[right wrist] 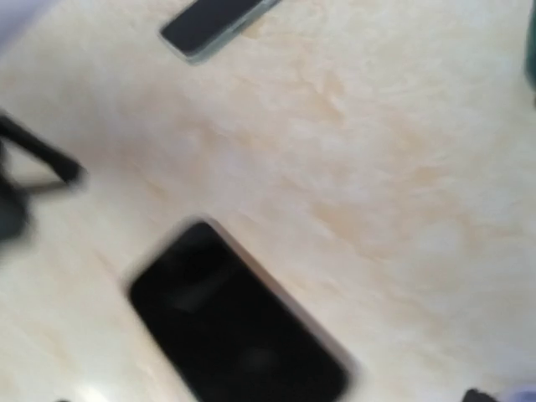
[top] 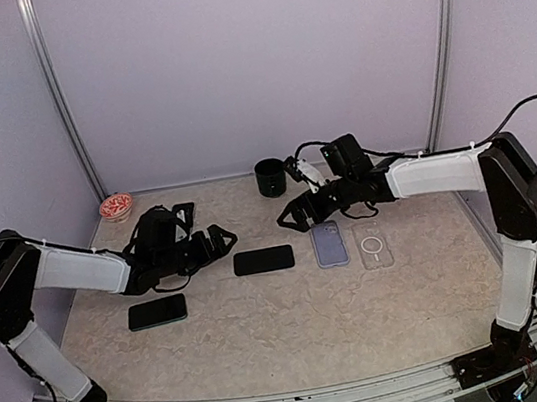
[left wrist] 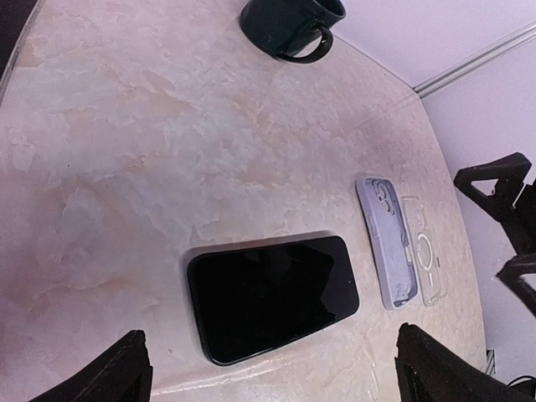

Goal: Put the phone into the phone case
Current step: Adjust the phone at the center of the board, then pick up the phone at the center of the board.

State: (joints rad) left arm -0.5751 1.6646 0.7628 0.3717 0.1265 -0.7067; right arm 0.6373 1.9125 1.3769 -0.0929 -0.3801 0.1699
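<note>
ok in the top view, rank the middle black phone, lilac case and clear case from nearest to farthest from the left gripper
1. middle black phone, just right of the left gripper
2. lilac case, further right
3. clear case, rightmost

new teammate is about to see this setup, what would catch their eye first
The open left gripper and open right gripper hang on either side of a black phone lying mid-table. Just right of it, a lavender case and a clear case lie side by side. A second phone lies by the left arm.
</note>
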